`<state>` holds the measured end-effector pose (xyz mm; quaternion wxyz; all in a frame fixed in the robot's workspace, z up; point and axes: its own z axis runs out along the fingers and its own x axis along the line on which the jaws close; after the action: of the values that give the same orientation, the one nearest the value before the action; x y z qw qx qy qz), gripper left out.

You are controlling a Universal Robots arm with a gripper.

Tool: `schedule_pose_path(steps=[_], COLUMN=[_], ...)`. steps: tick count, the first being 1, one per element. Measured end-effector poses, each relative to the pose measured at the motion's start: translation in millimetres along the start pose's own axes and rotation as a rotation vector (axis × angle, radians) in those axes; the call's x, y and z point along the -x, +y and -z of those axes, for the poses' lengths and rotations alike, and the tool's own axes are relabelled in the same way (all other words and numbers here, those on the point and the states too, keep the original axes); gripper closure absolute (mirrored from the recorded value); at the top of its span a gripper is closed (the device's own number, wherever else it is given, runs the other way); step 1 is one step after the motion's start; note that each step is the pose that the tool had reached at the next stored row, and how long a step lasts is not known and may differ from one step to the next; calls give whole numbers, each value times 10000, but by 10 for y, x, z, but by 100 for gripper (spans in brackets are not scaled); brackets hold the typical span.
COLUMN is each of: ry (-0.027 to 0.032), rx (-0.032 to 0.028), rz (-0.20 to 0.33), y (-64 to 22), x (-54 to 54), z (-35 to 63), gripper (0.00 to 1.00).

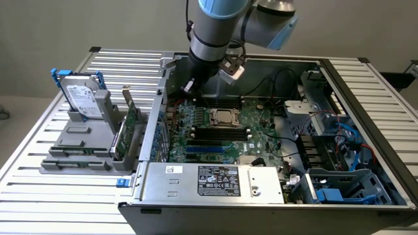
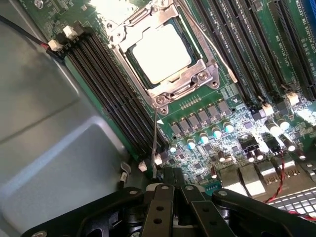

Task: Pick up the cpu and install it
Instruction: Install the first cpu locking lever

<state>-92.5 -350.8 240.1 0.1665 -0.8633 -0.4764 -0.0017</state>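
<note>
**The cpu (image 1: 224, 118) in its socket; gripper (image 1: 191, 84) clenched on nothing.**
I see the chip lying flat, pale top up, within the metal socket frame (image 2: 200, 74) on the motherboard (image 1: 265, 142). I judge it placed so to meet the contacts squarely. My gripper hangs by the rear of the case (image 1: 261, 218), apart from the chip, jaws closed and empty.

Pale silver cpu (image 2: 161, 52), green motherboard (image 2: 236, 109)

Grey arm (image 1: 210, 39), blue joint caps (image 1: 285, 35), black screw-studded jaws.
</note>
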Motion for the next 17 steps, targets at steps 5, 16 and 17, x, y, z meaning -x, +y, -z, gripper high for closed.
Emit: schedule_pose_path(steps=[5,16,17], ry=[302,901,951], rx=[125,579,635], rz=[-56,-434,-508], y=[-18,-21,-21], x=[4,3,3], z=[-4,-5,-6], gripper=[89,89,89])
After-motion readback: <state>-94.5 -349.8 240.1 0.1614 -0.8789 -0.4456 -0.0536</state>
